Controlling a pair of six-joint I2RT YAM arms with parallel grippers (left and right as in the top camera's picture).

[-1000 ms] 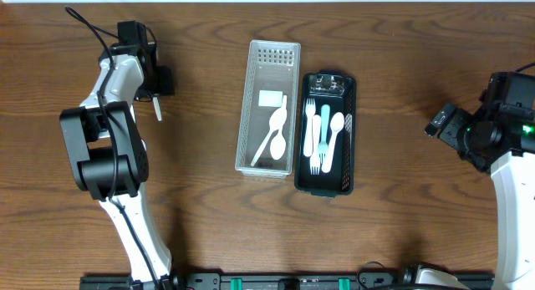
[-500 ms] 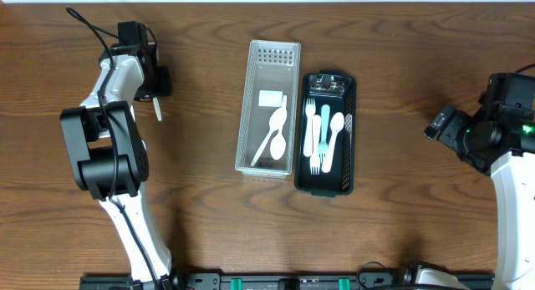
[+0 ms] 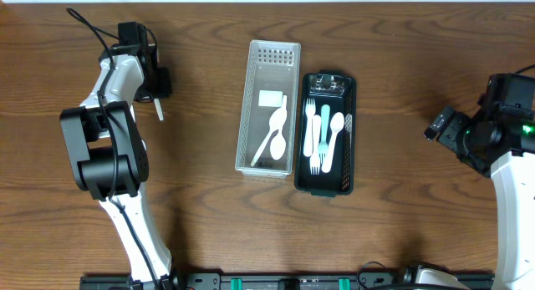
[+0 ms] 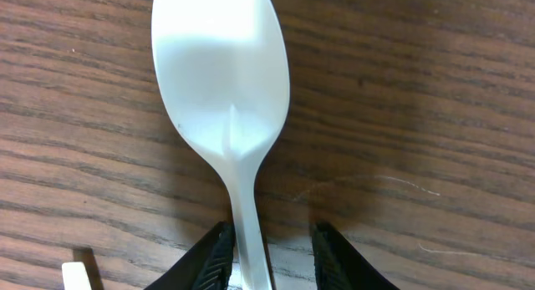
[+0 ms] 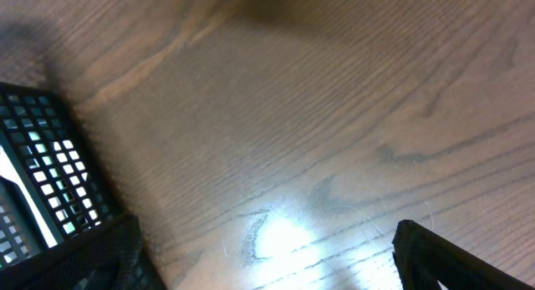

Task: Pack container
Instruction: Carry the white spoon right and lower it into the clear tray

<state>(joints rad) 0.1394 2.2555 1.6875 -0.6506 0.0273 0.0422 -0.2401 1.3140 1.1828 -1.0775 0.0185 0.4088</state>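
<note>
A white plastic spoon point(image 4: 221, 73) lies on the wooden table, bowl away from the camera; in the overhead view point(image 3: 157, 109) it is at the far left. My left gripper point(image 4: 272, 240) straddles its handle, left finger against it, right finger a gap away, closing; it also shows in the overhead view point(image 3: 155, 94). A clear perforated basket point(image 3: 257, 52) holds white spoons and a white piece. A black basket point(image 3: 349, 114) beside it holds white forks and spoons and a teal utensil. My right gripper point(image 5: 267, 248) is open and empty over bare wood at the far right point(image 3: 438, 124).
The black basket's mesh corner point(image 5: 38, 169) shows at the left of the right wrist view. A small white piece point(image 4: 75, 277) lies by the left finger. The left arm's base point(image 3: 195, 280) stands at the left, below the spoon.
The right gripper has shifted slightly on the right side. The left gripper and the spoon have not visibly moved.
</note>
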